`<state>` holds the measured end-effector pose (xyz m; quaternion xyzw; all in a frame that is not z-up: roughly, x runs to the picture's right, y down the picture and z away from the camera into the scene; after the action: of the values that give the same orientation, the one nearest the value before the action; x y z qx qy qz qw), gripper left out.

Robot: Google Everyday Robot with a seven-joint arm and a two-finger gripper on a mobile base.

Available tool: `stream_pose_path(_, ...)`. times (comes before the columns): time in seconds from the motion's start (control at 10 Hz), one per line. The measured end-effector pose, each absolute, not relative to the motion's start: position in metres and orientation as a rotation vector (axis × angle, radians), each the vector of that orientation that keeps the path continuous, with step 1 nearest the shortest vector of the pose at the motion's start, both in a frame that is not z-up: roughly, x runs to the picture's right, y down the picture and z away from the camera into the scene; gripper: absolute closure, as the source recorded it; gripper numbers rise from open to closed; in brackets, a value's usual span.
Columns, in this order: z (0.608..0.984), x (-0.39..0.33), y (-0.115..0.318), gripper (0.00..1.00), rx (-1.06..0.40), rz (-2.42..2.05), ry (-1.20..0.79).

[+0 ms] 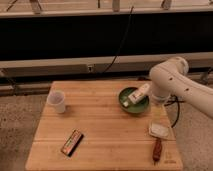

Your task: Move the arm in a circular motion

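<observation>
The large glossy white arm (175, 82) rises at the table's right side, with its bulbous joint up and to the right of the green bowl (134, 102). One thick segment runs off the right edge of the camera view and a shorter one drops down beside the bowl. My gripper shows in this view; it hangs open at the arm's lower end, just right of the bowl.
A wooden table (100, 130) holds a white cup (56, 101) at the left and a dark snack bar (72, 142) at the front. The green bowl holds a white bottle (137, 95). A white packet (160, 130) and a brown object (157, 149) lie at the right front. A dark cable (175, 112) hangs by the right edge.
</observation>
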<state>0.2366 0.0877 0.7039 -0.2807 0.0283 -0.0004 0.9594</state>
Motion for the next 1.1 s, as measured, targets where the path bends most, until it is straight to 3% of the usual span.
stream_pose_path(1.1,0.743,0.150,0.059,0.20,-0.574,-0.076,0.066)
